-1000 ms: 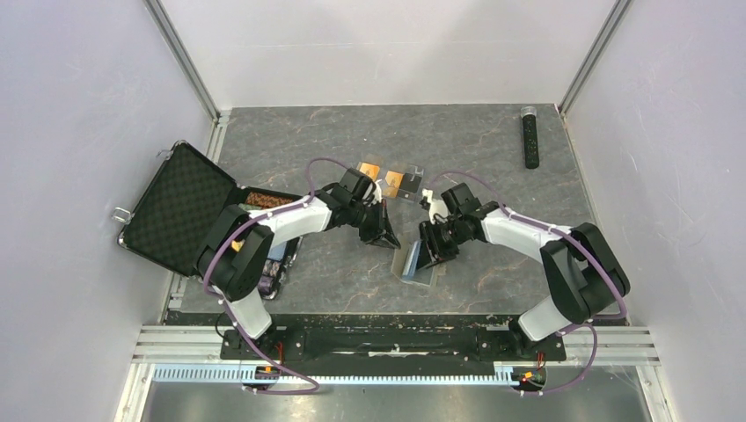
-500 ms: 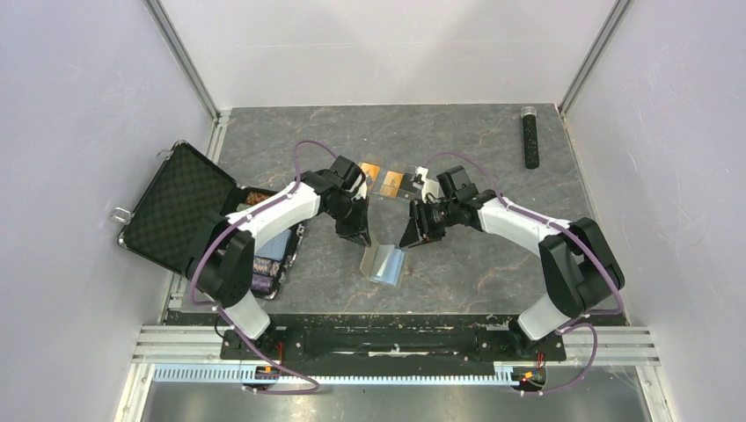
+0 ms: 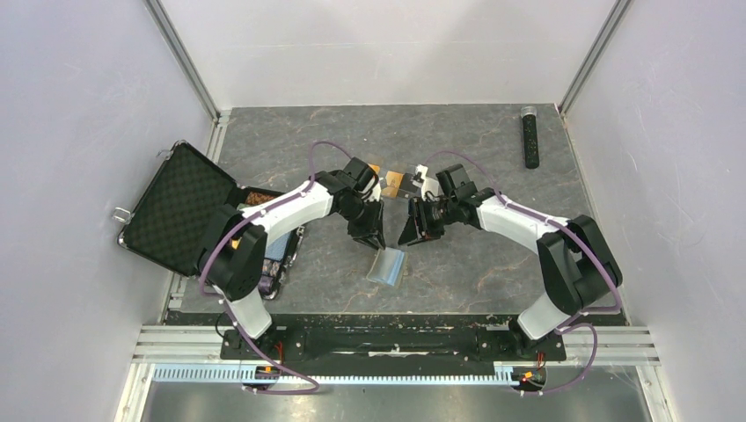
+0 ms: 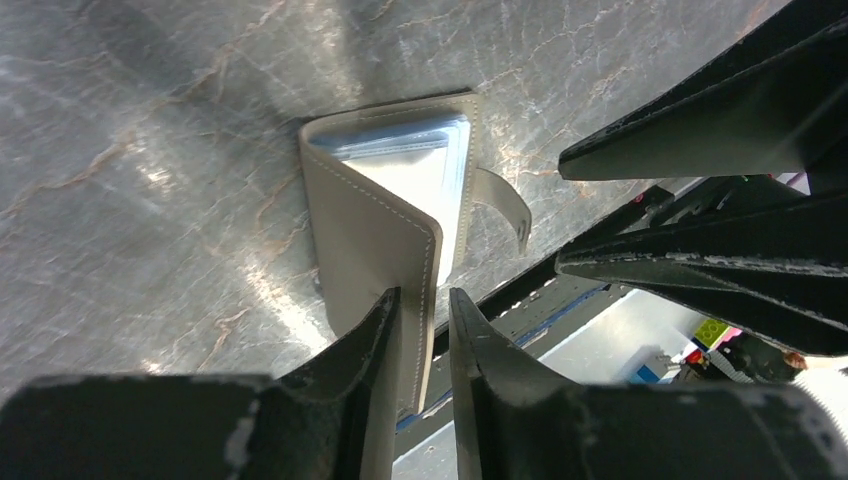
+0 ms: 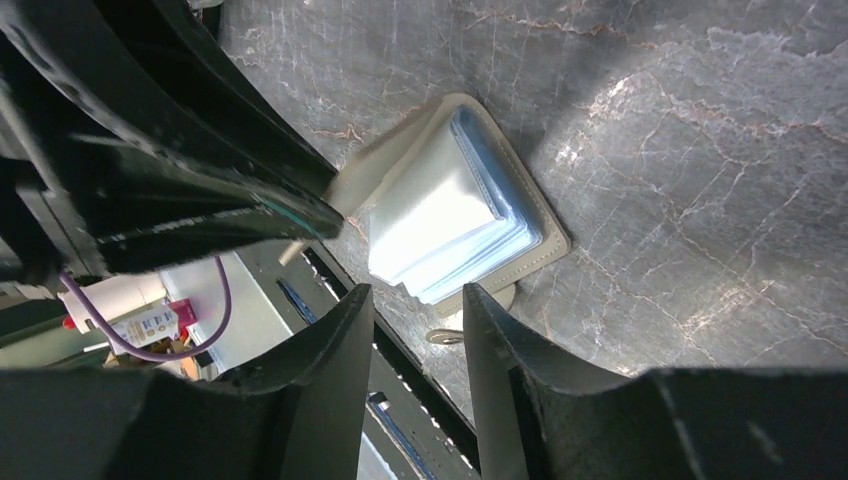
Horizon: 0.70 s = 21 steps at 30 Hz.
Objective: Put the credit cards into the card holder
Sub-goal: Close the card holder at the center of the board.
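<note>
The taupe card holder (image 3: 387, 266) lies open on the table between my arms, its light blue sleeves facing up. My left gripper (image 3: 373, 239) is opening at its raised cover; in the left wrist view (image 4: 422, 298) the cover (image 4: 385, 235) stands between the fingers and the snap tab (image 4: 505, 200) hangs to the right. My right gripper (image 3: 411, 236) is open and empty, just up and right of the holder. The right wrist view (image 5: 415, 292) shows the holder (image 5: 450, 215) below it. Orange-gold credit cards (image 3: 393, 182) lie behind the grippers, partly hidden by the arms.
The big black case (image 3: 176, 207) lies open at the left edge, with coloured items in it. A black stick-shaped object (image 3: 530, 136) lies at the back right. Grey walls close in both sides and the back.
The card holder has shifted left from under the right gripper. The right gripper has pulled up and away, empty. The left gripper has begun to open at the cover and moved slightly left.
</note>
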Each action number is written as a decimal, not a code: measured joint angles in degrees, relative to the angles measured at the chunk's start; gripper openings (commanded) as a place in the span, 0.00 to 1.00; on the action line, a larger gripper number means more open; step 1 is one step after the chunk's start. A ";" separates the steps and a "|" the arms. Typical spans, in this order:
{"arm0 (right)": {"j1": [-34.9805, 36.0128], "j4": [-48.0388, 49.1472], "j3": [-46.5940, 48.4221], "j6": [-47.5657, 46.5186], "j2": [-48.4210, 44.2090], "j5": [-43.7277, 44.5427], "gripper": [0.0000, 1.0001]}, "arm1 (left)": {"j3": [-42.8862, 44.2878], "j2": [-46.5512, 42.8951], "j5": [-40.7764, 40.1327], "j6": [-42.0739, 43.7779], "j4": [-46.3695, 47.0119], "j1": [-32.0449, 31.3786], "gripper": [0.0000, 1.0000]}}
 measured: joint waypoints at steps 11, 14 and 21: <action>-1.07 -0.37 0.76 -0.37 0.44 0.07 0.44 | -4.31 0.92 4.07 -3.85 8.90 -0.81 0.37; -1.07 -0.85 0.98 -0.70 0.46 0.11 0.43 | -6.14 0.87 5.20 -5.40 11.76 -0.81 0.37; -1.07 -1.79 1.49 -2.08 0.55 0.09 0.40 | -8.02 0.87 7.10 -6.69 15.43 -0.81 0.33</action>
